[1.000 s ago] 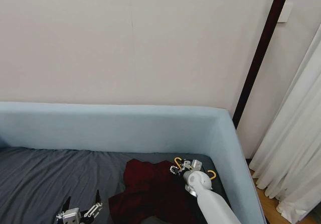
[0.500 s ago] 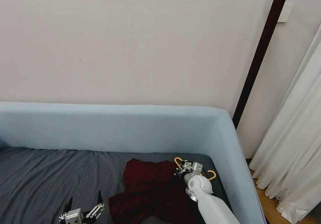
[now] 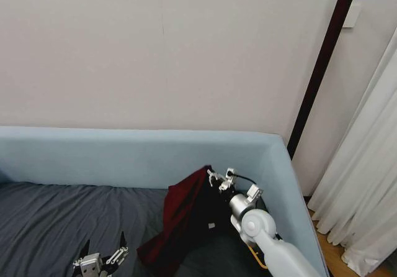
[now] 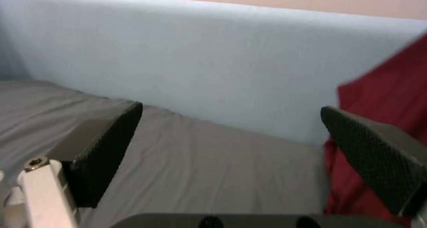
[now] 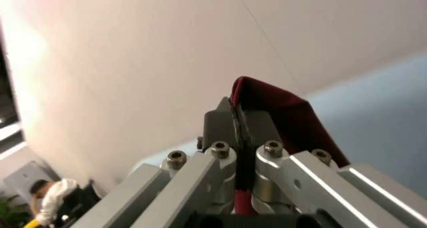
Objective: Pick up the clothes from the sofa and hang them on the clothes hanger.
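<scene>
While my right gripper pinches the single dark red garment in tightly closed jaws, its top corner is held up before the pale blue backrest, folds draping to the grey seat. My left gripper, the second, hovers low, jaws wide.

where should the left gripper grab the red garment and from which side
Probably the low bunched edge of the red garment trailing on the sofa seat, coming in from the robot's left: the right gripper pinches its top fold, and the open left gripper sits beside that edge.
</scene>
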`<state>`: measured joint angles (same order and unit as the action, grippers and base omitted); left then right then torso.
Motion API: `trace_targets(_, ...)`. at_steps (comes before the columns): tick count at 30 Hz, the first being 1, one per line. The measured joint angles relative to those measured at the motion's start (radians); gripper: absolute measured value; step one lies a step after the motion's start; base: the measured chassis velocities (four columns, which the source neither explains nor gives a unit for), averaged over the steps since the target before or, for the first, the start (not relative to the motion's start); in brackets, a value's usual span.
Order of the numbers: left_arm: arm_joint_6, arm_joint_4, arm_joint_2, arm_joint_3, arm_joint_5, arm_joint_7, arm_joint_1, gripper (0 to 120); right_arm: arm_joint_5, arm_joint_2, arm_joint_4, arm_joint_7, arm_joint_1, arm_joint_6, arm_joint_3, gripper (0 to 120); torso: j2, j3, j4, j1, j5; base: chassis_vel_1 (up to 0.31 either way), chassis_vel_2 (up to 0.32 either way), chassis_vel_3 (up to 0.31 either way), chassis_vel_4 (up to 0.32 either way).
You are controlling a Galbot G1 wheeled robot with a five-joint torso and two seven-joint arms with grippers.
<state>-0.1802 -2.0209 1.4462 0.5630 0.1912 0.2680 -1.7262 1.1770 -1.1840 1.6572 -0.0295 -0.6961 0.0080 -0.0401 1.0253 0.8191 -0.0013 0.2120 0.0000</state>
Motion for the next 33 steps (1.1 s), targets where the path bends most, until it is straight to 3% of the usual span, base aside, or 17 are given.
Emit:
trace_targets(6,0.011,0.003,-0.003,0.002,0.012,0.000,0.017,100,0.101,0.072,0.031,0.000,0.198,0.076,-0.043,0,0.000,0.000,-0.0004,0.000,0.0002,0.000,0.000,0.000,0.000)
trace_targets(14,0.006,0.004,-0.005,0.015,0.021,0.002,0.012,100,0.160,0.133,-0.028,-0.027,0.486,0.081,-0.076,0,0.000,0.000,-0.0002,0.000,0.0001,0.000,0.000,0.000,0.000)
trace_targets(21,0.003,0.003,0.000,0.008,0.014,0.004,0.006,100,0.174,0.159,-0.095,-0.039,0.580,0.077,-0.059,0,0.000,0.000,-0.0002,0.000,0.0003,0.000,0.000,0.000,0.000)
trace_targets(26,0.004,0.002,0.000,0.006,0.012,0.004,0.009,100,0.160,0.177,-0.009,-0.027,0.527,0.072,-0.036,0,0.000,0.000,-0.0003,0.000,-0.0004,0.000,0.000,0.000,0.000)
trace_targets(29,0.006,0.003,0.002,0.003,0.009,0.004,0.010,100,0.114,0.199,0.083,-0.020,0.405,0.073,-0.074,0,0.000,0.000,0.0000,0.000,0.0000,0.000,0.000,0.000,0.000)
trace_targets(33,0.006,0.010,0.011,-0.004,-0.008,0.005,0.009,100,-0.051,0.183,0.138,-0.058,0.111,0.104,-0.182,0,0.000,0.000,-0.0006,0.000,0.0002,0.000,0.000,0.000,0.000)
